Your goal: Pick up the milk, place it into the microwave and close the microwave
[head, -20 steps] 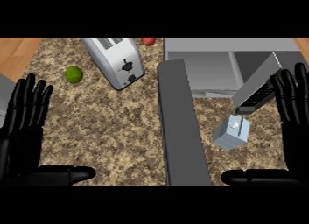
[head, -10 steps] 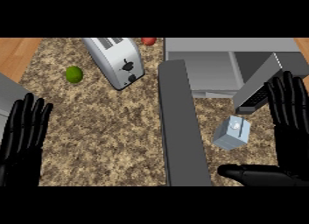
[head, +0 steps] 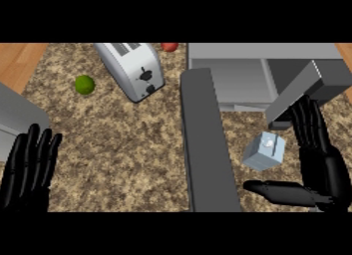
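Step in hand: reach for the milk (head: 265,151), nothing picked up yet. Carton stands on the bench (head: 127,144), right of the open microwave door (head: 206,149) and in front of the microwave (head: 263,74). Cavity is open, so no door work needed before loading.

My right robot hand (head: 322,167) is just right of the carton: fingers straight and pointing up the view, thumb stuck out to the left below the carton. It's spread wide and holds nothing. Carton sits in the gap between thumb and fingers; can't tell if anything touches it, looks apart.

My left robot hand (head: 27,172) rests at the lower left, fingers up and straight, nothing in it.

Next move, as I judge it: slide the right robot hand left until the palm meets the carton's side, curl fingers and thumb round it, lift, then carry it up and left into the cavity. The grey slanted panel (head: 300,92) by my fingertips is close, so watch clearance there.

Labels: no readable writing on the carton or the toaster (head: 132,67). Lime (head: 84,84) and the red fruit (head: 169,47) aren't in play.
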Motion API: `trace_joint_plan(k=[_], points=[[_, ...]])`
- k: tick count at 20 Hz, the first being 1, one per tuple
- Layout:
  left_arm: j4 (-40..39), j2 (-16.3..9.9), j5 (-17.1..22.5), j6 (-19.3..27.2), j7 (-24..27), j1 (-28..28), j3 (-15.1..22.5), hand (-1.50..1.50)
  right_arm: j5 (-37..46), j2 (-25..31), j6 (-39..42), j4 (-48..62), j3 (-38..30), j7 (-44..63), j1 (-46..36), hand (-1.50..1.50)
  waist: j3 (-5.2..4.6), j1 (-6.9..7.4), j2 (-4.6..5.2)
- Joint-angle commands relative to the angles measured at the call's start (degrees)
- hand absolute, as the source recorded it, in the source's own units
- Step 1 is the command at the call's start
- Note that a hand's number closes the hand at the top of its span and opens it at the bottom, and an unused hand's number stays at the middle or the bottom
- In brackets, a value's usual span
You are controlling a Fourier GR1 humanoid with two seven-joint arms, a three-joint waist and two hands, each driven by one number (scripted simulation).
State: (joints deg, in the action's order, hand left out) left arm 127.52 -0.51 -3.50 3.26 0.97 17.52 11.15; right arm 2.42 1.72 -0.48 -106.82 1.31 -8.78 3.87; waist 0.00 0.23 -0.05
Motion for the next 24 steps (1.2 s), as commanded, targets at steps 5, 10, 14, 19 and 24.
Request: trace_joint_plan(k=[5,10,14,19,24], points=[[2.00,-0.17,0.22,-0.07,-0.73,1.14,0.42,-1.50,-1.45,1.72,2.75,15.88,-5.14,-14.73,2.60,-1.50,0.02,-0.09,0.06],[5.09,0.10,-1.06,0.21,-1.06,3.73,2.79,-1.50,0.45,0.58,1.38,22.08,-5.55,-21.07,4.10,-1.50,0.02,-0.09,0.03],[4.33,0.42,-5.98,2.46,-0.70,5.29,8.42,-1.50,0.03,0.61,1.49,34.31,-8.00,-28.21,-0.97,-1.50,0.06,0.14,0.08],[5.87,0.41,-3.74,1.47,0.63,7.59,5.98,-1.50,-2.12,2.86,4.65,40.48,-10.19,-32.29,-3.21,-1.50,0.02,0.10,0.02],[3.71,0.45,-2.84,1.65,0.08,4.32,5.04,-1.50,-2.90,2.18,4.45,55.45,-12.75,-38.47,-11.62,-1.50,0.05,0.36,0.15]])
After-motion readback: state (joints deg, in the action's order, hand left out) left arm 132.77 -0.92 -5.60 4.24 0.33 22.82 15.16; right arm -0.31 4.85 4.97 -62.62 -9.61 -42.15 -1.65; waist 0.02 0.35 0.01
